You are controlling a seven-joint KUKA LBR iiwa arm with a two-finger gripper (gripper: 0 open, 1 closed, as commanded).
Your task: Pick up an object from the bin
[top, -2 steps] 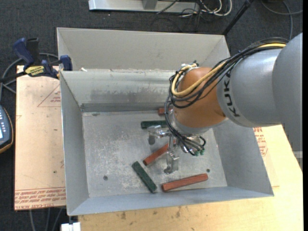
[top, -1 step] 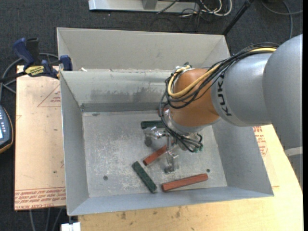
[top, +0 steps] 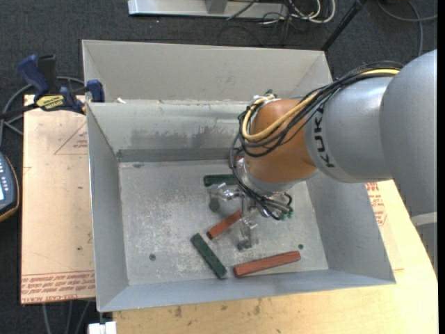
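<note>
Camera view: a grey metal bin (top: 104, 207) seen from above, with the arm's orange wrist cover (top: 278, 145) hanging over the middle-right of its floor.
Jaws: low over the floor near its middle, partly hidden under the wrist. I cannot tell whether they stand apart or together, and nothing shows clamped in them.
Nearest thing: a short orange-red flat bar (top: 222, 227), lying slantwise mid-floor with its upper end right at the jaws.
Neighbours: a dark green flat bar (top: 208, 256) lies just below-left of it, near but apart. A longer red bar (top: 268, 264) lies by the front wall, and a dark green piece (top: 219, 180) lies at the wrist's far side.
Handling (judged): the short bar looks stiff, light and smooth-sided, and would likely slide or pivot on bare metal if nudged at one end. It is best taken across its narrow width, near the middle.
Room: there is bare floor to the left and behind, and the sloping walls are well apart from the short bar. The green bar's upper end is the closest obstacle.
</note>
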